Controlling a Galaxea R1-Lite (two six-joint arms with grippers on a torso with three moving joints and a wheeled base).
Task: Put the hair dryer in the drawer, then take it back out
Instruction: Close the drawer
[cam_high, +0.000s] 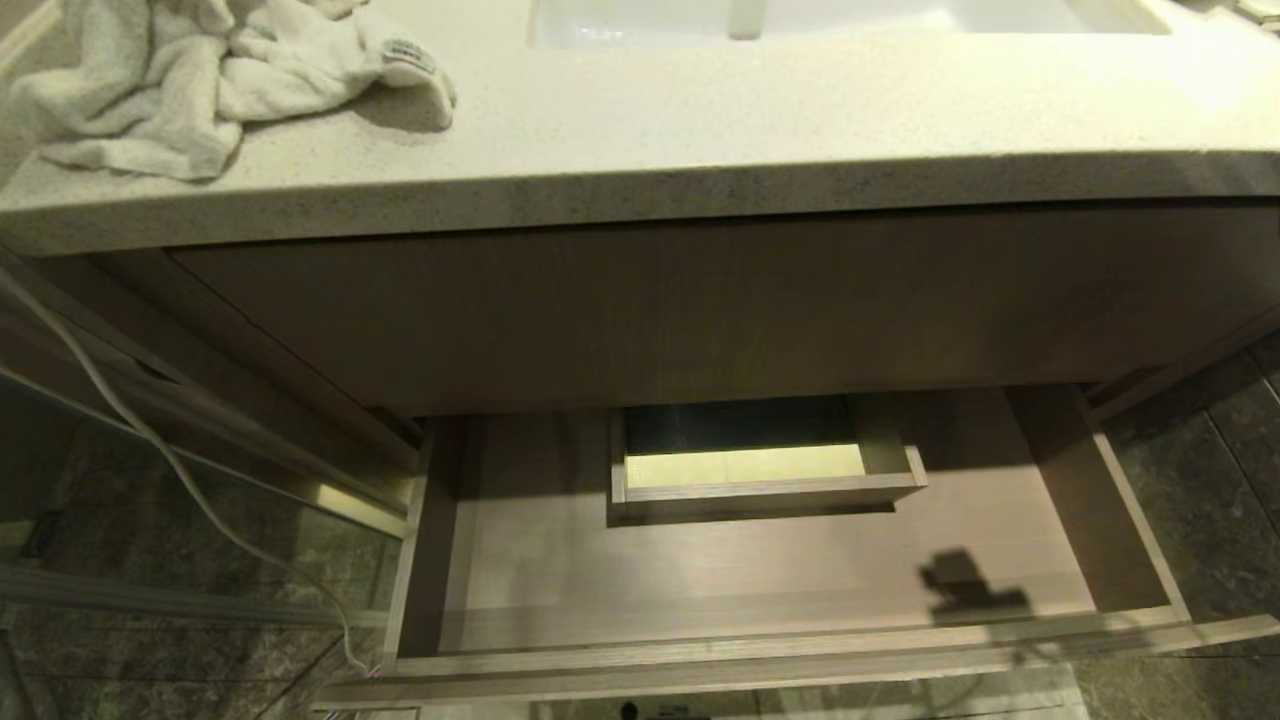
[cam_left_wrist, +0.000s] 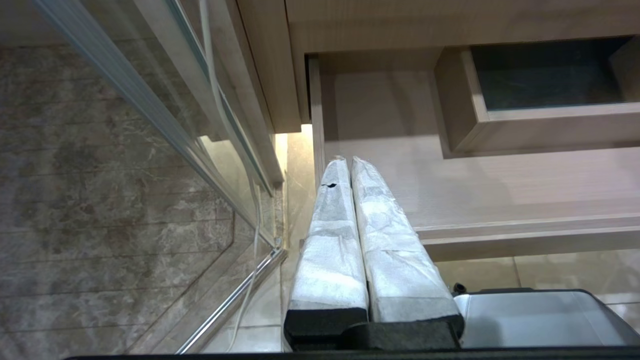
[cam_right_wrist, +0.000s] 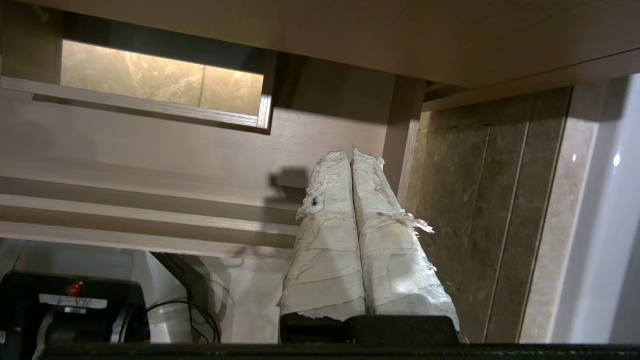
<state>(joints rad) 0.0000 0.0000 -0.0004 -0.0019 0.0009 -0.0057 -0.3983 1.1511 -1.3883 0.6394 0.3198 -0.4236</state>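
Note:
The drawer (cam_high: 760, 655) stands pulled open below the vanity, its wood-grain floor bare apart from a boxed cut-out (cam_high: 765, 470) at the back. The hair dryer is out of view in all three views. My left gripper (cam_left_wrist: 348, 159) is shut with nothing in it, low in front of the drawer's (cam_left_wrist: 500, 185) left end. The right gripper (cam_right_wrist: 348, 154) is also shut and holds nothing. It hangs above and in front of the right end of the drawer (cam_right_wrist: 150, 145). Neither arm shows in the head view; only a dark shadow lies on the drawer floor at the right.
A crumpled white towel (cam_high: 200, 80) lies on the speckled countertop (cam_high: 700, 130) at the left, a sink (cam_high: 800, 20) behind. A taller wood panel (cam_high: 700, 310) overhangs the drawer. A glass door (cam_high: 150, 520) and a thin white cable (cam_high: 170, 460) stand left; tiled wall lies right.

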